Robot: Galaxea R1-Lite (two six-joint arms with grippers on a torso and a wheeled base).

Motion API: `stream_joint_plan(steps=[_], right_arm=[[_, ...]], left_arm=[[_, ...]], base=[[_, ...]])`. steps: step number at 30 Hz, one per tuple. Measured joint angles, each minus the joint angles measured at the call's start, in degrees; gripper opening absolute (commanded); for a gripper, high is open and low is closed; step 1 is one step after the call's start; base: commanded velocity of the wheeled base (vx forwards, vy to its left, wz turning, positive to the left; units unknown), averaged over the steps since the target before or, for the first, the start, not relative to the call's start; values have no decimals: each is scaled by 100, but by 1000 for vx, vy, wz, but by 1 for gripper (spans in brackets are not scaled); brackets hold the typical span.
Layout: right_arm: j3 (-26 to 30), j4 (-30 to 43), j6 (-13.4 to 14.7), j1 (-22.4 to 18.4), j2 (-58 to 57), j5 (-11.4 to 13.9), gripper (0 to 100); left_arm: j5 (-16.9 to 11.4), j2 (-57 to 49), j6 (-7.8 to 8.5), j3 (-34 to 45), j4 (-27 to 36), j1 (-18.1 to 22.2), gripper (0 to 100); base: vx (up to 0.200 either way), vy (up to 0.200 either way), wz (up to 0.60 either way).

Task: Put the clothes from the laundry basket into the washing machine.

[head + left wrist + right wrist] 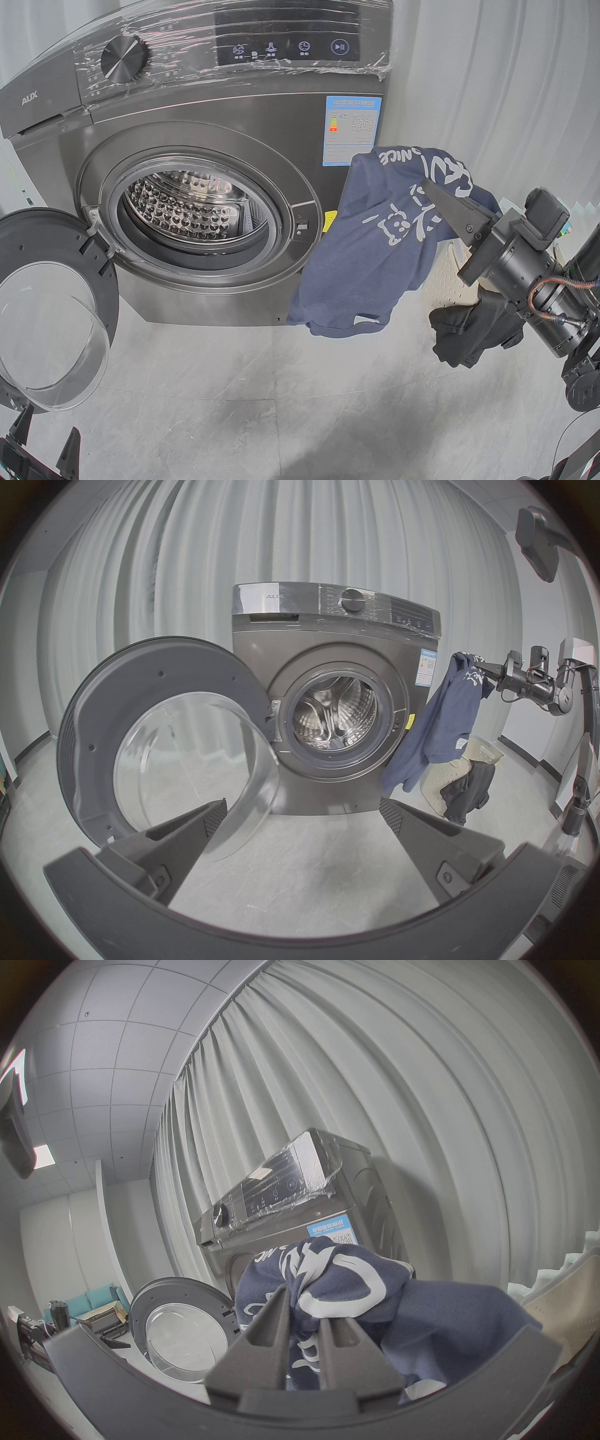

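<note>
Fingers (181, 839) spread wide with nothing between them, our left gripper (49, 431) sits low over the grey floor (250, 406), closest to us. It is just in front of the open door (50, 312) of the washing machine (250, 119), a door swung out to our left with its round glass pane facing up towards us. Further out on our right, our right gripper (431, 187) is raised and clenched on a navy T-shirt (369, 250) with white print. From the right wrist view we see the cloth bunched between that gripper's two fingers (275, 1329). The rest of the shirt hangs free, its hem clear of the floor, in front of the machine's right front corner. Below that gripper stands the cream perforated laundry basket (440, 281), just beside the machine's right side, with a black garment (469, 331) draped over its near rim and hanging down outside. Beyond these we see the grey front-loading machine itself, its steel drum (187, 206) open to view and plastic film stretched across the control panel (287, 37). A pale pleated curtain (500, 94) hangs behind it.
</note>
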Motion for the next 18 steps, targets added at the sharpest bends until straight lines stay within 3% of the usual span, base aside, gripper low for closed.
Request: stream_joint_plan(steps=[7, 13, 18], right_arm=[[29, 9, 0, -44, 76, -33, 0], [74, 24, -2, -63, 94, -46, 0], [107, 27, 0, -74, 113, -49, 0]], left_arm=[[0, 0, 0, 0, 2, -2, 100], [0, 0, 0, 0, 2, -2, 100], [-2, 0, -9, 0, 0, -2, 100]], base=[[-200, 0, 0], [0, 0, 0], [0, 200, 0]])
